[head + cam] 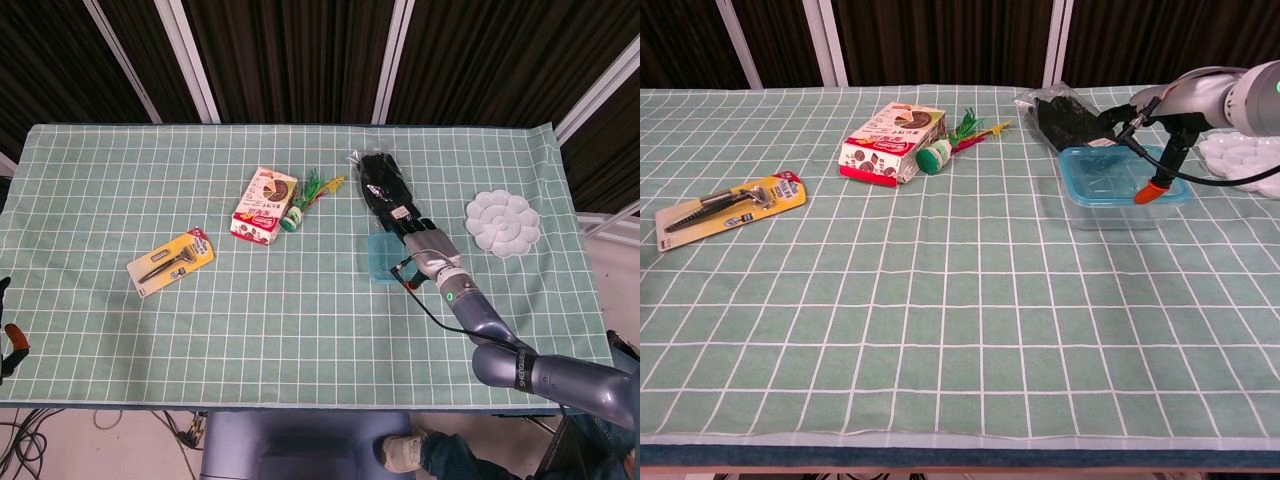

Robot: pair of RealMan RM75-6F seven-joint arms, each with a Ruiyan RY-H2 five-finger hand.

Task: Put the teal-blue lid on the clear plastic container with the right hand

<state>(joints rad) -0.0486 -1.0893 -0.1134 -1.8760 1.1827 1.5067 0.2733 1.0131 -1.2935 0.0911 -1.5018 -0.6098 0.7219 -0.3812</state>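
The clear plastic container point(1122, 203) stands at the right of the table, and the teal-blue lid point(1118, 168) lies on top of it. From the head camera the lid point(381, 255) shows as a teal rectangle. My right hand point(386, 192) is grey with black fingers and hovers over the container, fingers pointing away from me, holding nothing. The chest view has the right hand point(1070, 118) over the container, with the grey wrist point(1200, 95) to its right. At the left edge of the head view there is only a dark sliver of my left hand point(4, 340).
A red and white snack carton point(264, 205) and a green shuttlecock-like toy point(305, 195) lie left of centre. Further left is a yellow carded tool point(170, 261). A white flower-shaped palette point(503, 223) sits right of the hand. My right hand's orange-tipped finger points down over the container.
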